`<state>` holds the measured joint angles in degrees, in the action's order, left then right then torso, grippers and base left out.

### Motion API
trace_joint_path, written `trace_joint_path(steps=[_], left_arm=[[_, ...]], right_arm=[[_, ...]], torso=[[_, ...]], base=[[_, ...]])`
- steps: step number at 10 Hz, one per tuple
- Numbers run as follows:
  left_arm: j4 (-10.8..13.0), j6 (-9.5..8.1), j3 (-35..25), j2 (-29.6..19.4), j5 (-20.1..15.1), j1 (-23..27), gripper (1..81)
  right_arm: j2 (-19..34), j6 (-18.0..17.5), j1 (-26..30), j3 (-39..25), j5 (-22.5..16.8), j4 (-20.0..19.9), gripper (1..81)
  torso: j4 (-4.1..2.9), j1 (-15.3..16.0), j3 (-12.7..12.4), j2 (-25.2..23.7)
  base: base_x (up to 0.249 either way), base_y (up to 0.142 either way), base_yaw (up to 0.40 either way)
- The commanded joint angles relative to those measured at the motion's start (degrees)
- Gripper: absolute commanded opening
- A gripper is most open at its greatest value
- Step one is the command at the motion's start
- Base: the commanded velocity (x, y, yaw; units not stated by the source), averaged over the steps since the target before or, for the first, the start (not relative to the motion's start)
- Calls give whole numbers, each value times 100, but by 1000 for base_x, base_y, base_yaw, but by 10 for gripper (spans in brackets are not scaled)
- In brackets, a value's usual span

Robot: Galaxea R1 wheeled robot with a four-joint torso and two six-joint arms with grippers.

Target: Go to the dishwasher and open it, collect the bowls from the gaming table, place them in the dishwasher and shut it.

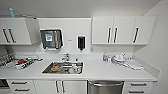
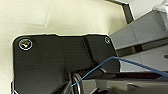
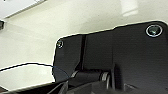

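The dishwasher (image 1: 105, 87) sits under the white counter, right of the sink, at the bottom of the head view. Its brushed steel front is shut, and a steel bar handle runs across its top. The bowls and the gaming table are out of view. In both wrist views the robot's own dark plate is close to the camera against a pale surface.
A white counter (image 1: 100, 71) holds a steel sink (image 1: 63, 68) with dishes in it, a dish rack (image 1: 17, 62) at the left and bottles and white dishes (image 1: 117, 58) at the right. White wall cabinets (image 1: 122, 30), a paper towel dispenser (image 1: 51, 38) and a soap dispenser (image 1: 81, 42) hang above.
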<state>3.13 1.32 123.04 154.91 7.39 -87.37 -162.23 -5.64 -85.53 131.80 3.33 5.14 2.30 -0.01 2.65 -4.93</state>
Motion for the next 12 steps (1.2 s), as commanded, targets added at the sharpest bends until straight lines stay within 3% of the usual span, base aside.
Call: trace_joint_path(steps=[1,12], left_arm=[[-14,0,-96,-91,-247,312,811],[-15,0,10,-38,-211,242,811]], right_arm=[[39,11,383,-86,-245,48,811],[57,-33,330,-51,-236,22,811]], torso=[[0,1,0,0],[0,1,0,0]], base=[[116,0,0],[117,0,0]])
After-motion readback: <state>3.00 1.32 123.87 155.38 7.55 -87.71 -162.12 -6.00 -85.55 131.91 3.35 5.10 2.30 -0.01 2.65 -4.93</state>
